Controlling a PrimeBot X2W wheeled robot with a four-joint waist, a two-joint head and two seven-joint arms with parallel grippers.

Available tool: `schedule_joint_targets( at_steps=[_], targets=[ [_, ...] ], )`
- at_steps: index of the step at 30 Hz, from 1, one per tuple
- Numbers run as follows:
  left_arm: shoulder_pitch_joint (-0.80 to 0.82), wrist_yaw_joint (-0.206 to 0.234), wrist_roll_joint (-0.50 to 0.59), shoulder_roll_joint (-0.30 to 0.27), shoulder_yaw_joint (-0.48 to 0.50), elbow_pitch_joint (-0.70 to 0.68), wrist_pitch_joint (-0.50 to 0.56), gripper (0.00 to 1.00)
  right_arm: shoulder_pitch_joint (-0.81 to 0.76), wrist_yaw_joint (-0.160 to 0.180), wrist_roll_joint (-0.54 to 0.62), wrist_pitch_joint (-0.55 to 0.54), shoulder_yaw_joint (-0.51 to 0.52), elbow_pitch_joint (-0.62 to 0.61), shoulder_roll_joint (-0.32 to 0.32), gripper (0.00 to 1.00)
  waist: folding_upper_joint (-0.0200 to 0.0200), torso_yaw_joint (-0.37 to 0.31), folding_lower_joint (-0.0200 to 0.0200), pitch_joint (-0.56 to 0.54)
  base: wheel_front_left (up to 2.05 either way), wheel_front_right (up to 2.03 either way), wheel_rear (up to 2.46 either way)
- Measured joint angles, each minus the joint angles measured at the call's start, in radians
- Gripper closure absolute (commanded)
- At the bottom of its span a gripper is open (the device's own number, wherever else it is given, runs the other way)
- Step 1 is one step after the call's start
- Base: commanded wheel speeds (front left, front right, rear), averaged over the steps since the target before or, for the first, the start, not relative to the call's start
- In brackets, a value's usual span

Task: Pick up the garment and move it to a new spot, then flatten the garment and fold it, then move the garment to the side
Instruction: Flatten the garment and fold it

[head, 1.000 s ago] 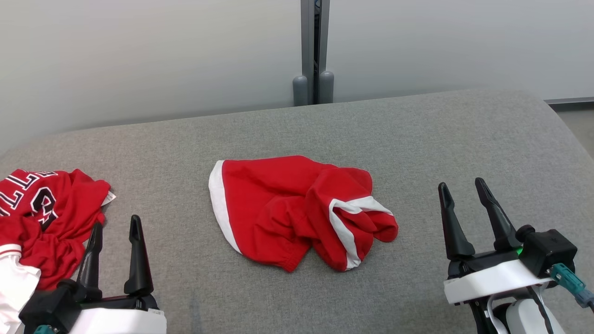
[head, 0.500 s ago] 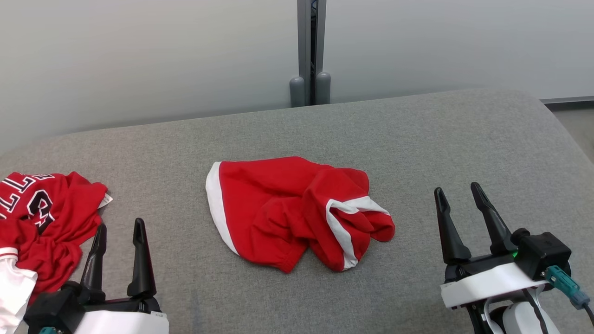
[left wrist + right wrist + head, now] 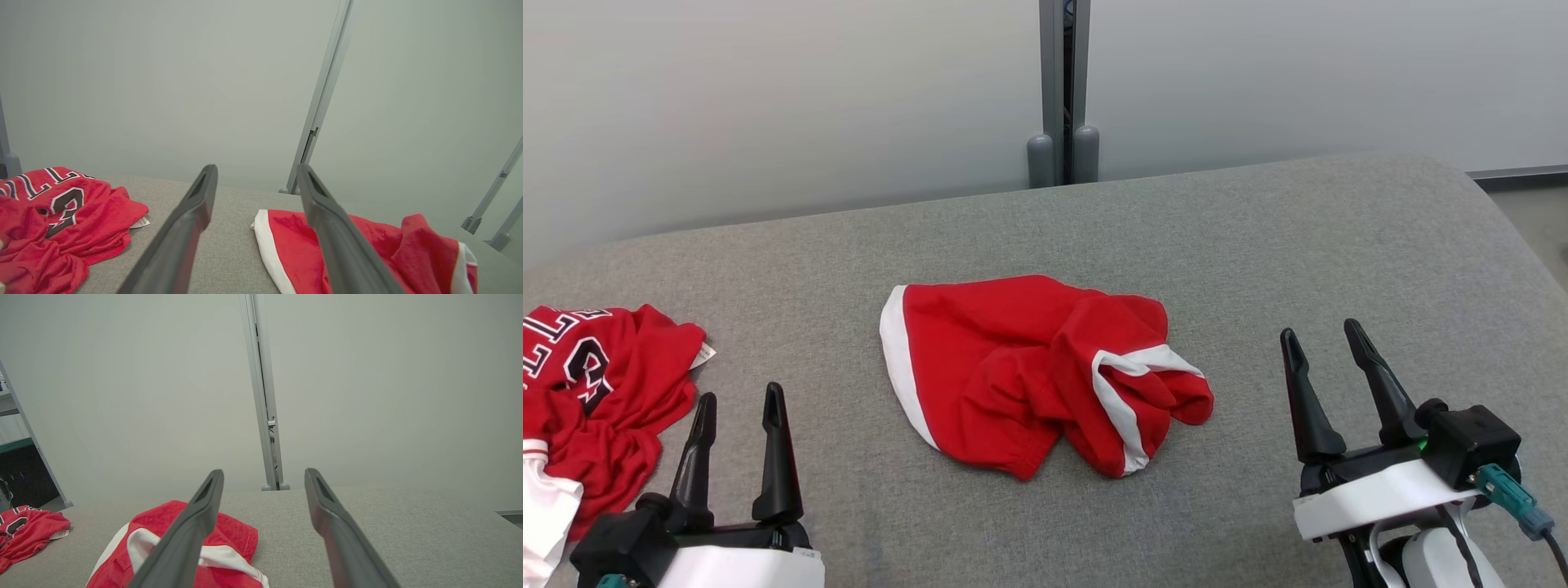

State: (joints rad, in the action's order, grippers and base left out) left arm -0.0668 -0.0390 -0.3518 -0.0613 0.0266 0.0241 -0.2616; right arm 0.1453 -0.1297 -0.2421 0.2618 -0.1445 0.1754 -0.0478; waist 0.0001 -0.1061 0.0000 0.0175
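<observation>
Waiting above the grey fabric-covered counter (image 3: pixel 1298 245), both arms had not yet begun the first step, the pick-up. Just outside the left jaws, on their left, lay a crumpled red jersey (image 3: pixel 613 384) with black-and-white lettering, apart from them. The left jaws stood released, their two dark fingers parted with nothing between them, pointing away from the robot across the counter.

Ahead of them and to their right, in the stretch between the two pairs of jaws, lay the garment (image 3: pixel 1013 367). It was a pair of red shorts with white trim, bunched over on itself, with a white-edged hem toward the left jaws and a twisted, white-striped lump toward the right jaws. It touched neither pair. The right jaws, beyond the garment's right end, were likewise released and empty.

The shorts seemed the piece to be worked, lying centrally within reach of both arms. The next move called for one pair of jaws to travel forward and inward, dip to the cloth, and clench on a raised fold or hem rather than the flat part.
</observation>
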Motion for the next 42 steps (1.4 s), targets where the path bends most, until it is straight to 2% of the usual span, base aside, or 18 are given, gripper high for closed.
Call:
schedule_joint_targets(
  at_steps=[6, 12, 21, 28, 31, 41, 42],
  targets=[
    [0.000, -0.015, -0.011, 0.002, -0.012, 0.026, 0.008, 0.00, 0.001, 0.000, -0.004, 0.000, -0.005, 0.005, 0.000, 0.00, 0.0000, -0.006, 0.0000, -0.001, 0.00, 0.00, 0.00],
    [0.021, -0.044, -0.102, 0.008, -0.069, 0.064, 0.119, 0.00, 0.007, 0.000, -0.006, 0.000, -0.007, 0.007, 0.000, 0.00, 0.0000, -0.015, 0.0000, 0.000, 0.00, 0.00, 0.00],
    [0.097, -0.059, -0.364, 0.012, -0.181, 0.146, 0.536, 0.00, 0.038, 0.000, -0.008, 0.000, -0.016, 0.007, 0.000, 0.00, 0.0000, -0.037, 0.0000, 0.026, 0.00, 0.00, 0.00],
    [0.153, -0.042, -0.425, -0.008, -0.234, 0.230, 0.771, 0.00, 0.059, 0.000, -0.029, 0.000, -0.050, 0.007, 0.000, 0.00, 0.0000, -0.067, 0.0000, 0.059, 0.00, 0.00, 0.00],
    [0.180, -0.042, -0.443, -0.010, -0.232, 0.267, 0.795, 0.00, 0.070, 0.000, -0.042, 0.000, -0.058, 0.007, 0.000, 0.00, 0.0000, -0.089, 0.0000, 0.073, 0.00, 0.00, 0.00],
    [0.298, -0.048, -0.478, 0.003, -0.239, 0.388, 0.771, 0.00, 0.081, 0.000, -0.059, 0.000, -0.062, 0.003, 0.000, 0.00, 0.0000, -0.144, 0.0000, 0.121, 0.00, 0.00, 0.00],
    [0.310, -0.048, -0.478, 0.004, -0.242, 0.400, 0.769, 0.04, 0.082, 0.000, -0.060, 0.000, -0.061, 0.003, 0.000, 0.00, 0.0000, -0.146, 0.0000, 0.124, 0.00, 0.00, 0.00]
  ],
)
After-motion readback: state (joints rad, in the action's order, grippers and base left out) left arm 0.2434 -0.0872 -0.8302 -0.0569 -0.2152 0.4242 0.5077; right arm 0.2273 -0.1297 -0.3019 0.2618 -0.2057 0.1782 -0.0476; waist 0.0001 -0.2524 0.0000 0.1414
